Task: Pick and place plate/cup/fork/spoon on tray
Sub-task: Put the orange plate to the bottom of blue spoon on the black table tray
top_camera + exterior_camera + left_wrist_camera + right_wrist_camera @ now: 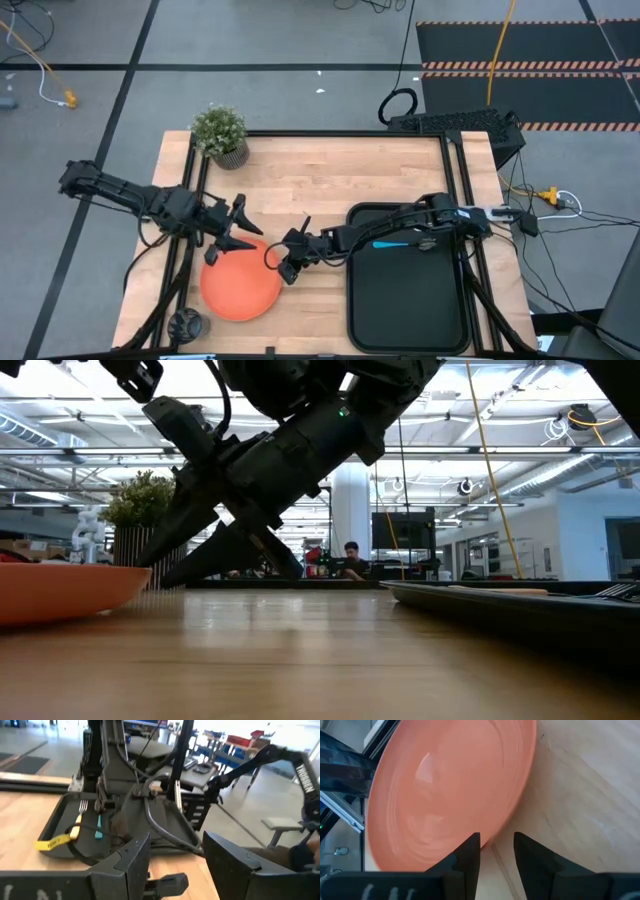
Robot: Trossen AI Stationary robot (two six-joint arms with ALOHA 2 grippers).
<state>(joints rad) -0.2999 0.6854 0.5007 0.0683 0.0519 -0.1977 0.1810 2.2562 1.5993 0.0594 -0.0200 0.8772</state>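
Orange plate (pixel 240 287), black tray (pixel 405 318) (fork (pixel 79 821) handle orange-tan, spoon (pixel 98 829) lt blue).

Right arm low, left raised, facing; left end effector (pixel 232 232) & right (pixel 285 258) parted.

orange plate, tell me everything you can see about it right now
The round, flat orange plastic plate is smooth and glossy, shallow with a slightly raised rim, and looks empty. It lies flat on the wooden table near its front left, apart from the black rectangular tray to its right. The right hand sits at its right edge, open fingers straddling the rim in the wrist view; actual contact is unclear. The left hand, open, is high above the table.
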